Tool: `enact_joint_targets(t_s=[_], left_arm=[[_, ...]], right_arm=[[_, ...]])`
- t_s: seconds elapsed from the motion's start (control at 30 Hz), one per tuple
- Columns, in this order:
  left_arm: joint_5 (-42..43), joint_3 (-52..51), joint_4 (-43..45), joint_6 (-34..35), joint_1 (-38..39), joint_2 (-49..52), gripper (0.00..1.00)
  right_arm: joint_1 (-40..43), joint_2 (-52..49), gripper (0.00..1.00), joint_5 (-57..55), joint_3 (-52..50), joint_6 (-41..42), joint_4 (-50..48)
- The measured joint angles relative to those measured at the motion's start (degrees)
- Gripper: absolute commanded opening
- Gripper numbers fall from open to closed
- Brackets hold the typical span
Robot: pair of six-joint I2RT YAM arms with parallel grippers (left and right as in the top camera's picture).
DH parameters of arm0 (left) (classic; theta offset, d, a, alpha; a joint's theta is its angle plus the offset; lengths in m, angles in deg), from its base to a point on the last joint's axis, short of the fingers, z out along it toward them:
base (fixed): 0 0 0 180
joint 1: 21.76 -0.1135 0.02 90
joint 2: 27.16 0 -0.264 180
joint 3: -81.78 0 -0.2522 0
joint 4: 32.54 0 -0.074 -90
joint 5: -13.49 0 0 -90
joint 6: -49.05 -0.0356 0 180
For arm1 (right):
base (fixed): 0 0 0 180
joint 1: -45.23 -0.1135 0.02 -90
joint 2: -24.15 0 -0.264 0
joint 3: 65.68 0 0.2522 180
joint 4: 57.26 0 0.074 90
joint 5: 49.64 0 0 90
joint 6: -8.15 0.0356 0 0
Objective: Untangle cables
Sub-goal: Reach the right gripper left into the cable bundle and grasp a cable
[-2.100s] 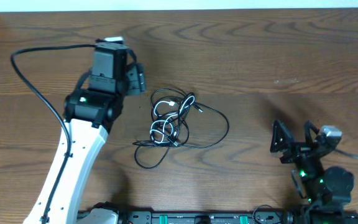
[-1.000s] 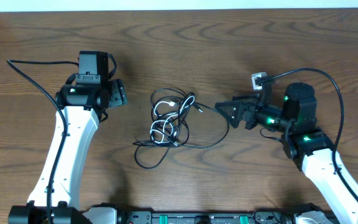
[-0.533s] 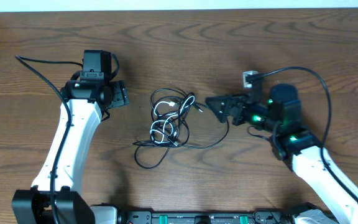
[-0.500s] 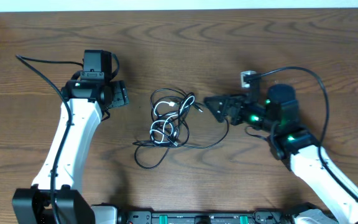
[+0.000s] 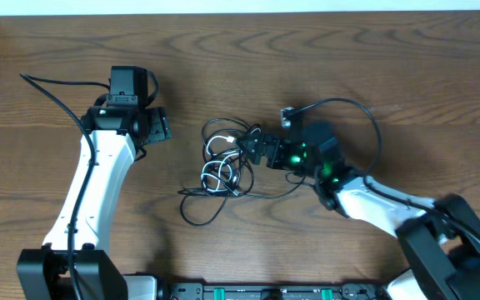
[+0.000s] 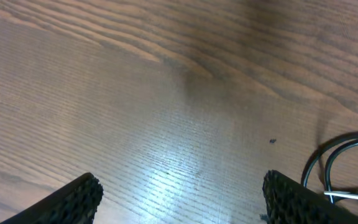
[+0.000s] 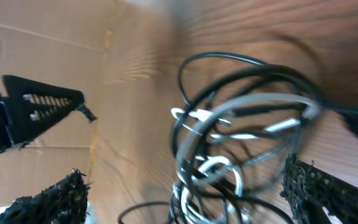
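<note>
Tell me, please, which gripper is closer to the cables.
The right gripper: its open jaws are at the cables' right edge, while the left gripper hangs apart over the table.

The cables (image 5: pixel 227 167) lie in one tangle on the middle of the table (image 5: pixel 348 58). The left gripper (image 5: pixel 161 127) is to their left, apart from them. The right gripper (image 5: pixel 252 148) is at the tangle's right edge, toward its far side.

You see even light and soft shadows overhead; glare whitens the surface (image 6: pixel 166 177) in the left wrist view, and the cables (image 7: pixel 241 134) blur in the right.
</note>
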Motion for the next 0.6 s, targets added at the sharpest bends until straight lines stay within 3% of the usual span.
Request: enact_joint_targets(t_s=[0.17, 0.33, 0.4, 0.5, 0.53, 0.6], left_arm=[[0.0, 0.0, 0.02, 0.0, 0.0, 0.0, 0.84], [0.02, 0.0, 0.02, 0.0, 0.0, 0.0, 0.84], [0.02, 0.0, 0.02, 0.0, 0.0, 0.0, 0.84], [0.02, 0.0, 0.02, 0.0, 0.0, 0.0, 0.85], [0.02, 0.0, 0.0, 0.0, 0.0, 0.0, 0.84], [0.02, 0.0, 0.0, 0.0, 0.0, 0.0, 0.84]], right_arm=[[-2.29, -3.63, 0.95, -1.57, 0.09, 2.95, -3.17], [-4.9, -8.52, 0.71, -5.09, 0.09, 6.64, -7.96], [-5.64, -9.92, 0.53, -5.77, 0.09, 7.23, -10.97], [-6.58, -10.82, 0.12, -6.6, 0.09, 8.07, -13.79], [-6.67, -10.88, 0.03, -6.75, 0.09, 8.31, -14.01], [-6.88, -10.93, 0.01, -7.04, 0.11, 8.44, -14.71]])
